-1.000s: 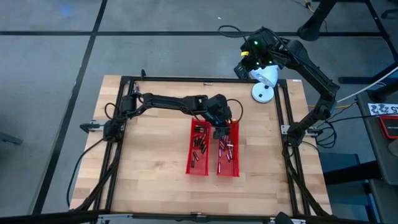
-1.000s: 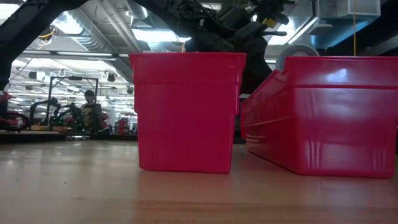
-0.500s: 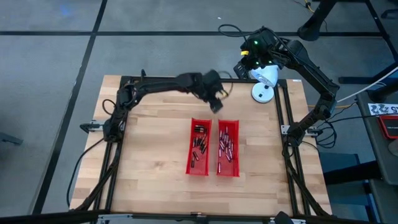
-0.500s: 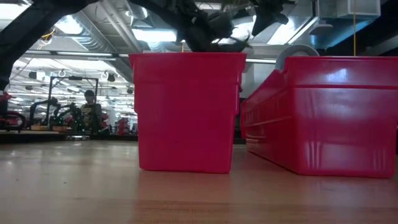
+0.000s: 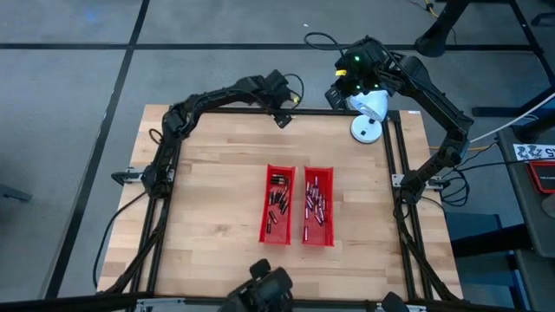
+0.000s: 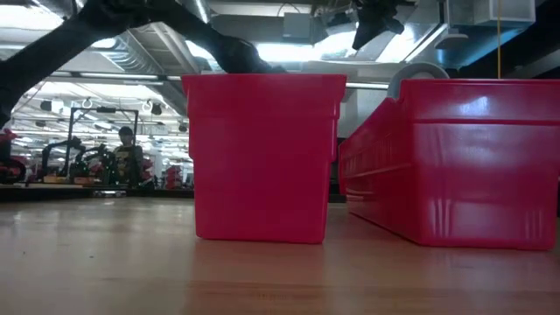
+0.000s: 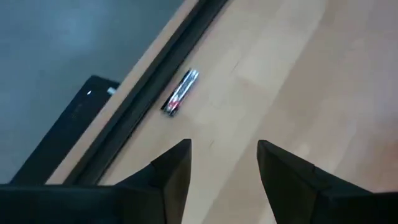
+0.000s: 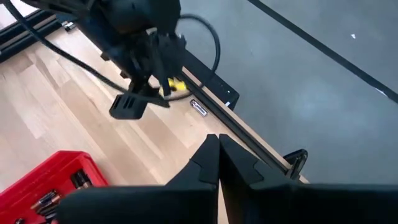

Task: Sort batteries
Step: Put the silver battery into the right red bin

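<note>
High view shows two red trays side by side mid-table, batteries lying in both. Beyond the trays, at the table's far rail, the left gripper hangs with fingers apart, empty; a single battery lies against that rail just ahead of it. The right gripper, fingers pressed together, hovers off toward the far right corner near a white round object.

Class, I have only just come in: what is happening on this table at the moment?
A two-armed robot is sorting batteries. Two red trays in the middle of the table already hold many cells. The left gripper hangs open and empty at the far edge, near a stray battery lying beside the black frame rail. The right gripper, shut, waits past the far right corner.
</note>
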### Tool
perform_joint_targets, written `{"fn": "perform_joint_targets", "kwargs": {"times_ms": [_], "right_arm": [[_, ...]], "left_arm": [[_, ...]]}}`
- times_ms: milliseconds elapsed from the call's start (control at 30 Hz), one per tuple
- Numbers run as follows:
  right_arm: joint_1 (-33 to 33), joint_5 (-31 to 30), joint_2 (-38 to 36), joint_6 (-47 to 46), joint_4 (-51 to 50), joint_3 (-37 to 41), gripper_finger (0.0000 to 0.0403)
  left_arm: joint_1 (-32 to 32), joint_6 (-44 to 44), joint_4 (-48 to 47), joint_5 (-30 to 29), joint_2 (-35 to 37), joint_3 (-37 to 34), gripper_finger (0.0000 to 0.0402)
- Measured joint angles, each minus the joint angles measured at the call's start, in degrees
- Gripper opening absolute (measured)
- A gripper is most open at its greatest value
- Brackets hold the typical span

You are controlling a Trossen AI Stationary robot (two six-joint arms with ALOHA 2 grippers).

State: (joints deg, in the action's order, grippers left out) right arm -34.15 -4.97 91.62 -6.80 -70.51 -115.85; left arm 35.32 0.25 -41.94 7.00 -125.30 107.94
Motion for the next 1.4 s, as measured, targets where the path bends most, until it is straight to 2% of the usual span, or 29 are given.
{"fn": "perform_joint_targets", "kwargs": {"times_ms": [167,267,433,600,900,1400], "right_arm": [[0.0,0.0,0.1,1.1,0.3,0.0,0.0005],[0.0,0.0,0.1,1.1,0.2,0.0,0.0005],[0.0,0.5,0.1,1.0,0.1,0.0,0.0005],[0.0,2.8,0.1,0.7,-0.3,0.0,0.0005],[0.0,3.1,0.1,-0.2,-2.7,0.0,0.0005],[0.0,3.0,0.1,-0.2,-2.7,0.0,0.0005]], "left_arm": [[-0.6,7.0,-0.5,-2.5,-2.4,0.3,0.0211],[-0.9,8.7,-1.0,-3.9,-4.8,3.2,0.0239],[-1.2,9.9,-5.2,-6.7,-10.9,14.0,0.0270],[-0.1,8.9,-13.9,-6.1,-18.8,26.9,0.0276],[1.7,7.7,-14.0,-4.6,-21.1,26.4,0.0276],[1.2,9.9,-12.4,-2.4,-21.2,26.4,0.0276]]}}
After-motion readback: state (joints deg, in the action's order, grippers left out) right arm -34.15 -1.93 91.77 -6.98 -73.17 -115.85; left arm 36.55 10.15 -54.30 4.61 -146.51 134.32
